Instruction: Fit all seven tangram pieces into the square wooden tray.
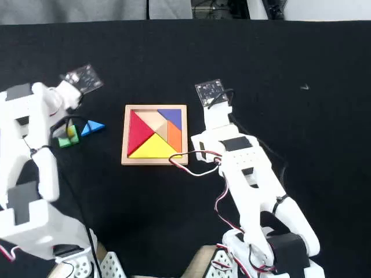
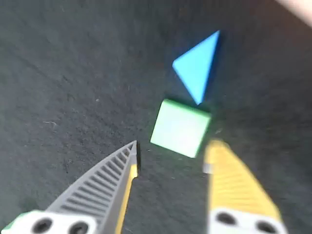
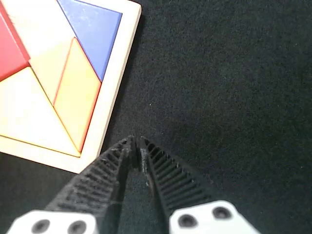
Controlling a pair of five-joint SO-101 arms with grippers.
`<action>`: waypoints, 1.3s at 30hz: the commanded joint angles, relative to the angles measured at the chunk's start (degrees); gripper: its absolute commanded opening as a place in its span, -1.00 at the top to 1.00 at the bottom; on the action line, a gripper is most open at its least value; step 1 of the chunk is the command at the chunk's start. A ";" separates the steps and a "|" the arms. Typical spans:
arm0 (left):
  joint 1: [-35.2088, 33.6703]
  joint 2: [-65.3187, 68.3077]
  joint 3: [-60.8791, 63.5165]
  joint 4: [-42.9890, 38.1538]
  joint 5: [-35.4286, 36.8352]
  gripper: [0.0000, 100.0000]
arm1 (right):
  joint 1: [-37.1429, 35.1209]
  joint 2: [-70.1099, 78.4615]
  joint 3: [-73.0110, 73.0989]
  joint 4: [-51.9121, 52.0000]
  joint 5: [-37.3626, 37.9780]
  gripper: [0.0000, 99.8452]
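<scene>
Left end effector (image 2: pixel 174 147) hangs wide open and empty above the black tabletop (image 2: pixel 73 73), the green square piece (image 2: pixel 180 127) just ahead of its tips and a light blue triangle (image 2: pixel 199 66) close behind it, both apart from the partly filled square wooden tray (image 1: pixel 124 136). Right end effector (image 3: pixel 136 142) is closed on nothing beside the tray's edge. A good pickup probably means straddling two opposite flat sides of the square, centred, without nudging the triangle.
</scene>
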 commanded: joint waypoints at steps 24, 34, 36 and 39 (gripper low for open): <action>-1.27 25.23 -16.66 3.08 -11.96 0.60 | 0.53 -2.86 -0.31 -1.05 3.16 0.97; -0.75 24.09 -19.38 9.49 -8.97 0.81 | 0.53 -2.86 -0.31 -1.05 3.16 0.97; -0.04 21.54 -22.64 15.74 -6.77 0.81 | 0.53 -2.86 -0.40 -1.05 3.16 0.97; 0.75 17.14 -25.36 22.86 -4.84 0.81 | 0.53 -2.86 -0.40 -1.05 3.16 0.97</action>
